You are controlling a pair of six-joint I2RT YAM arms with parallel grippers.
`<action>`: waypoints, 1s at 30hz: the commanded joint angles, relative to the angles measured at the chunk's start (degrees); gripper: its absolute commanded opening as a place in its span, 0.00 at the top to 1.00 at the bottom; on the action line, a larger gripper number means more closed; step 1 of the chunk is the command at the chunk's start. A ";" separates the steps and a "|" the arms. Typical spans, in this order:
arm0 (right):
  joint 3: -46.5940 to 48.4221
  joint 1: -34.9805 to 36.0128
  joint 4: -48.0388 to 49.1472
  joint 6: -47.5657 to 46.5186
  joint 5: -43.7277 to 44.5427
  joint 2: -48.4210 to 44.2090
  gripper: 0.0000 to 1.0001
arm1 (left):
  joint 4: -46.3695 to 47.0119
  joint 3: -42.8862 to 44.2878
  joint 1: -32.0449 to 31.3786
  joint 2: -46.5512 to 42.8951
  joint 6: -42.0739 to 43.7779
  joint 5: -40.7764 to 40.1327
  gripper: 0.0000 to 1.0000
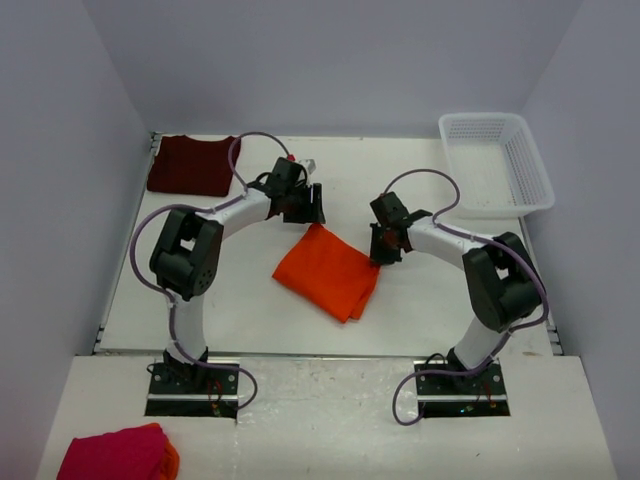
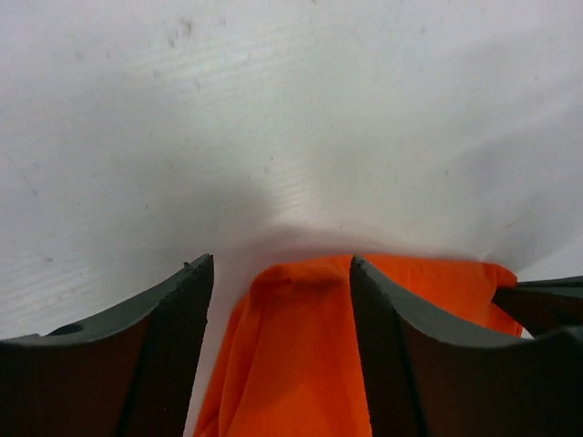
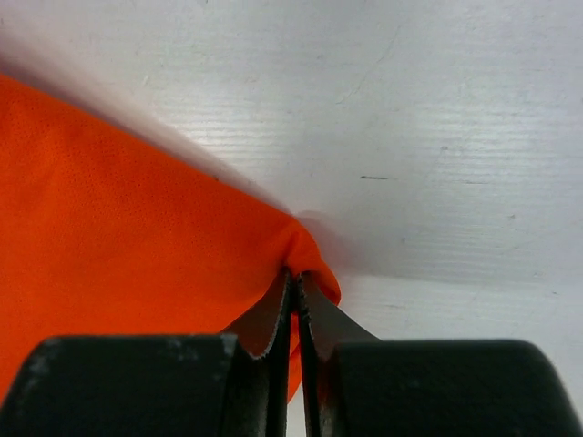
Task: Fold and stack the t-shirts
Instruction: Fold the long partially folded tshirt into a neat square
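Lying folded mid-desk (image 1: pixel 440 300), the orange t-shirt (image 1: pixel 328 270) is being pinched at its right corner by the closed right gripper (image 1: pixel 381 254), while the left gripper (image 1: pixel 305 213) is standing wide open astride its far corner and the maroon t-shirt (image 1: pixel 190 165) is sitting far-left.

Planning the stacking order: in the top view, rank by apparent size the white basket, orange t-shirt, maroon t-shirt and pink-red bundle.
1. white basket
2. orange t-shirt
3. maroon t-shirt
4. pink-red bundle, cut off by the frame, so unsure

No readable text, label, brand, number or sign appears anywhere.
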 commanded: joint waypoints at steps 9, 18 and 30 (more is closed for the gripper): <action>1.63 -0.78 0.20 -1.75 7.63 -6.50 0.60 | 1.13 1.56 -0.46 -9.94 2.97 -21.62 0.22; 4.19 -0.08 -5.34 -3.16 10.46 -13.88 0.37 | 2.08 -9.42 -2.39 -25.14 0.25 -14.35 0.18; 0.59 0.18 6.07 -0.78 -10.82 -6.95 1.00 | 11.59 -12.61 -2.31 -17.00 -0.37 6.05 1.00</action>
